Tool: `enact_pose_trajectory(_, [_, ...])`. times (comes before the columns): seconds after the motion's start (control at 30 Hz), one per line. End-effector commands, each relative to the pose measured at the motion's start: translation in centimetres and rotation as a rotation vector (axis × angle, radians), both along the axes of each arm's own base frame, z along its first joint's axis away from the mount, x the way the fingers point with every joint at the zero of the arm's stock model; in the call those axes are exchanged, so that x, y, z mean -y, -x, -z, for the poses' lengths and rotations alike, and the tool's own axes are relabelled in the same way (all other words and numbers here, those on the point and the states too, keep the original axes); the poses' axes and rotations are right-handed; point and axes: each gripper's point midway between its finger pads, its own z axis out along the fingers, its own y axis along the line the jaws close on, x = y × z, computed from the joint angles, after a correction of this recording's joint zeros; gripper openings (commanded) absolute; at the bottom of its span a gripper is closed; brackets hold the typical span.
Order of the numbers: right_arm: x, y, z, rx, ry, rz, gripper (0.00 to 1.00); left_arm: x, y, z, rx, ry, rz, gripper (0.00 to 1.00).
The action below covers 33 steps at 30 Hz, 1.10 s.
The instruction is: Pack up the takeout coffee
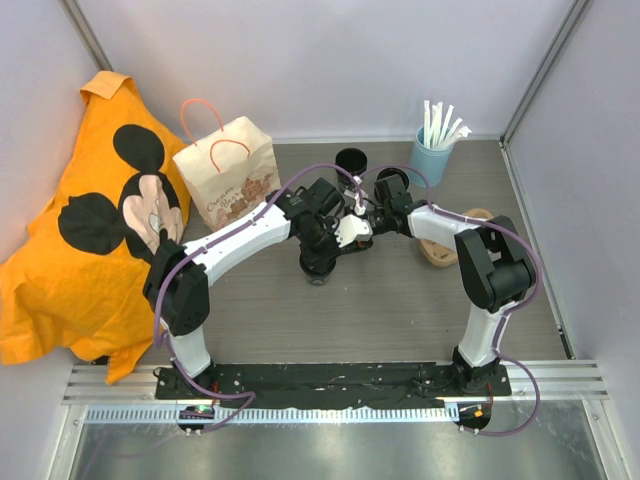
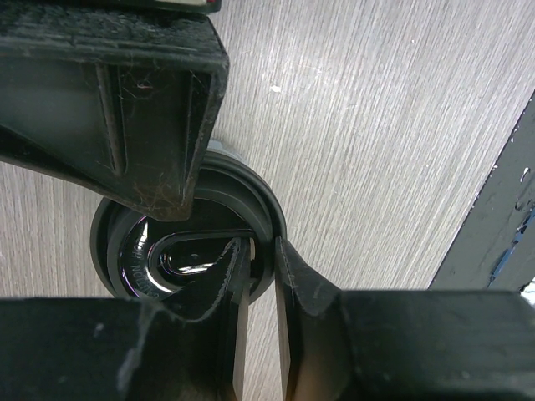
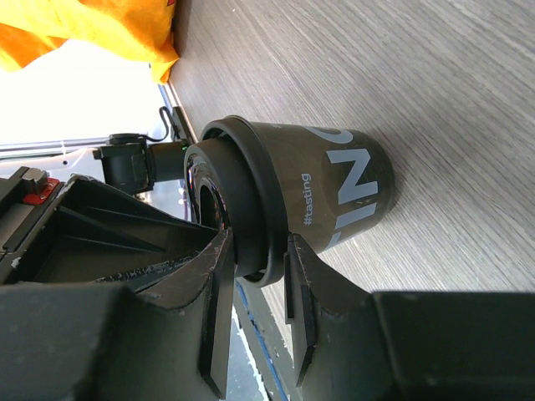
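Observation:
A black takeout coffee with a dark lid and white lettering stands on the wood-grain table, mostly hidden under both grippers in the top view. My right gripper comes in from the side and is shut on the lid's rim. My left gripper points straight down over the lid. One of its fingers is inside the rim and the other outside, slightly parted around it. From above, the left gripper and right gripper meet at the table's middle.
A second black cup stands at the back. The paper bag with pink handles stands open at the back left, beside an orange cloth. A light blue cup of straws is back right; the tan tray lies under the right arm.

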Motion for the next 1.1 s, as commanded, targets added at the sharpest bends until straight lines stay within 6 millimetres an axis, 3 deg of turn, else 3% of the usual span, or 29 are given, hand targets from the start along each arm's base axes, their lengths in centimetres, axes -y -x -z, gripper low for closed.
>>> enact_pose_trajectory(0.0, [-0.7, 0.1, -3.9, 0.100, -0.040, -0.027, 0.04, 0.9, -1.2, -1.4, 0.051, 0.053, 0.008, 0.23])
enact_pose_trajectory(0.6, [-0.7, 0.4, -2.8, 0.078, -0.018, -0.027, 0.04, 0.7, -1.4, -1.7, 0.058, 0.049, 0.011, 0.34])
enact_pose_trajectory(1.07, [-0.6, 0.4, -2.6, 0.080, -0.012, -0.022, 0.04, 1.1, -1.4, -4.0, 0.064, 0.145, -0.002, 0.35])
